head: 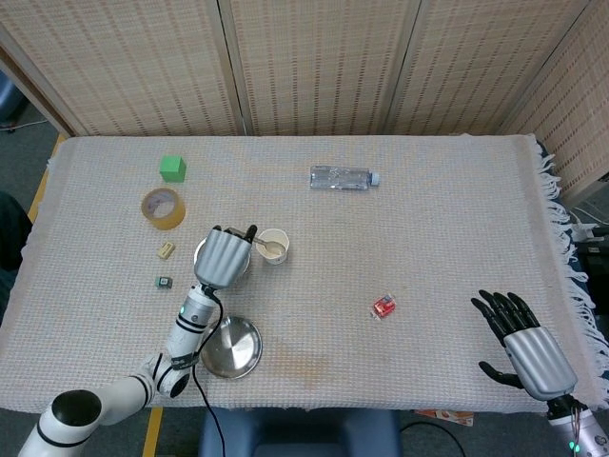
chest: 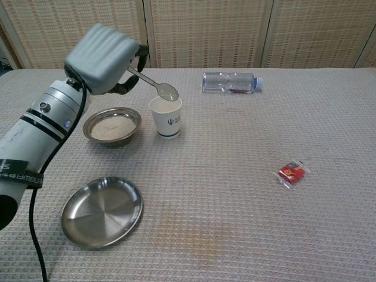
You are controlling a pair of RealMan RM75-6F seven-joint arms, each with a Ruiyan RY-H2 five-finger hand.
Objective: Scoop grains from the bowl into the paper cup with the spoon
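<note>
Woven screens behind, pale textured cloth over the counter. My left hand is raised above the middle-left part of the counter, fingers curled around the handle of the spoon; the handle runs down and to the right from my grip, and the spoon's scoop end sits right over the rim of the paper cup, level with its mouth. Cannot tell from either view whether the scoop holds any grains. Cup stands upright, printed mark facing the chest camera, just right of the bowl, close but not touching as far as I can see. Bowl is a small steel one with pale grains covering its bottom; in the head view my hand covers most of it. Nearer the counter's front edge, below the bowl, lies an empty steel plate. My left forearm crosses down-left past the bowl, black cable hanging along it. My right hand is well apart, over the counter's front-right corner, holding nothing, fingers spread and pointing up-left. Further out: red packet mid-right on the cloth, clear plastic bottle lying on its side toward the back, roll of tape and green cube at back-left, two small items left of the bowl, too small to identify.
</note>
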